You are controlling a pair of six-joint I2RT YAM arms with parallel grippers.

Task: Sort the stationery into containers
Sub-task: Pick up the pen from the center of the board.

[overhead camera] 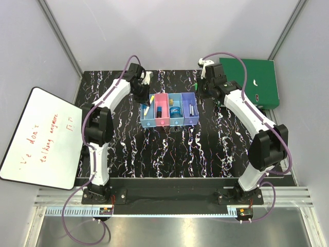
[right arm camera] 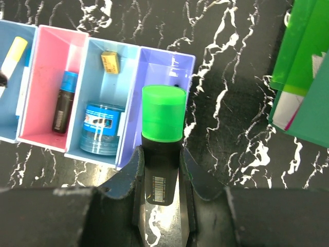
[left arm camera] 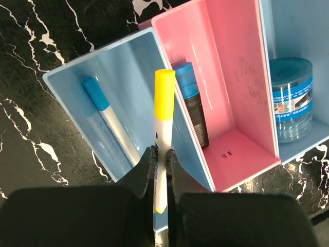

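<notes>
The four joined bins (overhead camera: pixel 169 122) stand mid-table. My left gripper (left arm camera: pixel 160 154) is shut on the yellow-and-white pen (left arm camera: pixel 164 98) and holds it over the left light-blue bin (left arm camera: pixel 67 77), beside the blue-capped white marker (left arm camera: pixel 105 110) that lies inside. The pink bin (left arm camera: pixel 231 67) holds a blue-capped dark marker (left arm camera: pixel 193 108). The second light-blue bin (right arm camera: pixel 91 49) holds the round blue object (right arm camera: pixel 101 128) and the tiny black-gold piece (right arm camera: pixel 109 62). My right gripper (right arm camera: pixel 162 152) is shut on the green-capped dark marker (right arm camera: pixel 163 113), its cap over the purple bin (right arm camera: pixel 169 59). A small grey stick (overhead camera: pixel 190 109) lies in that bin.
The big green folder (overhead camera: pixel 254 82) lies at the back right, close to my right arm; it also shows in the right wrist view (right arm camera: pixel 303 77). The whiteboard with red writing (overhead camera: pixel 43 136) hangs off the table's left edge. Grey walls enclose the black marbled table (overhead camera: pixel 169 149).
</notes>
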